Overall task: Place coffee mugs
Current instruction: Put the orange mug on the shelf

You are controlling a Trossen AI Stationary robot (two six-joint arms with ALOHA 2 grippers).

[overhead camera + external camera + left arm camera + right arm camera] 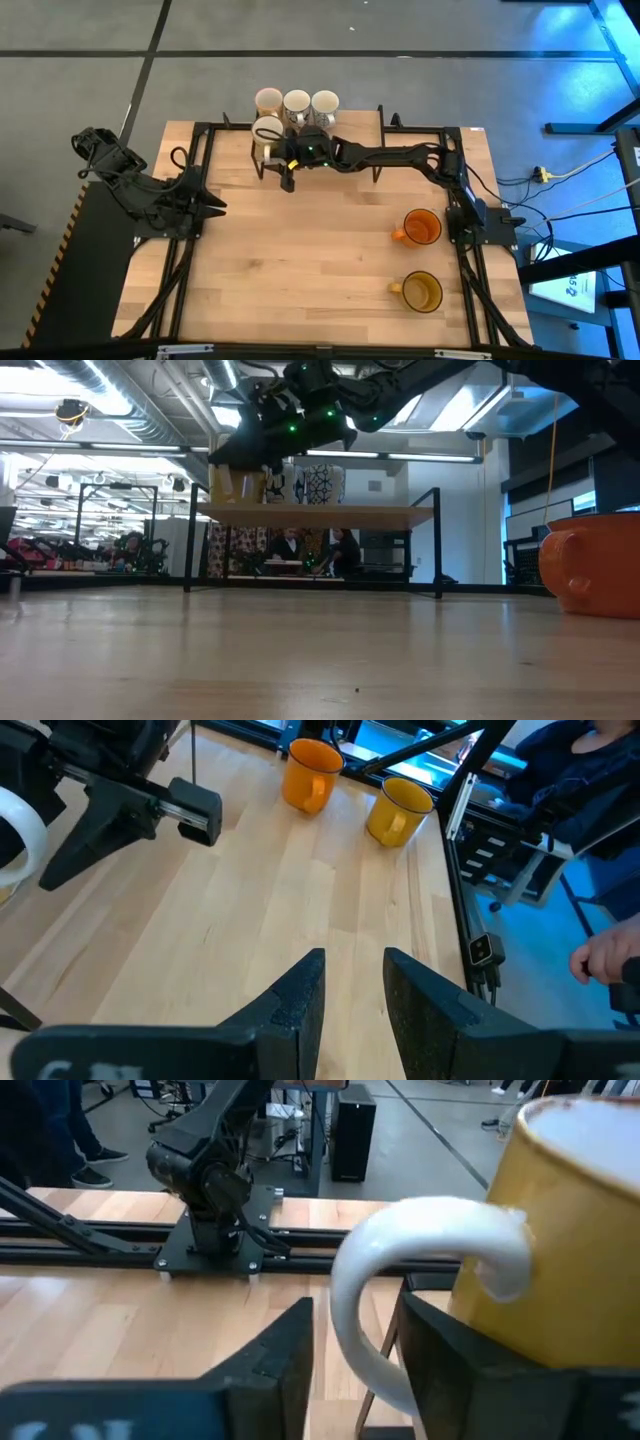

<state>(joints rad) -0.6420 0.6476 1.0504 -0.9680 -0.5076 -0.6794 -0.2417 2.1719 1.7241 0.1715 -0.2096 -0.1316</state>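
Four pale mugs stand upright on a raised wooden shelf (320, 515) at the table's far edge. Three of them (296, 102) form a row, two carrying dark patterns (322, 485). The fourth, a cream-yellow mug (268, 132) with a white handle, stands in front of the row. My right gripper (355, 1365) hovers beside it, open, with the handle (400, 1240) between its fingers. The orange mug (422, 228) and the amber mug (422, 291) rest on the table's right side. My left gripper (212, 208) waits at the left, open. My right gripper is open around the cream-yellow mug's white handle (345, 1315), coming level from the handle side. A gap shows between the handle and one finger (285, 1355). I cannot tell whether the other finger touches it. The mug stands upright on the shelf.
The shelf stands on black metal legs (190, 540) above the far edge. A black frame (440, 130) runs around the table. The middle of the wooden table (310, 260) is bare. A person's hand (605, 955) shows beyond the table's near edge.
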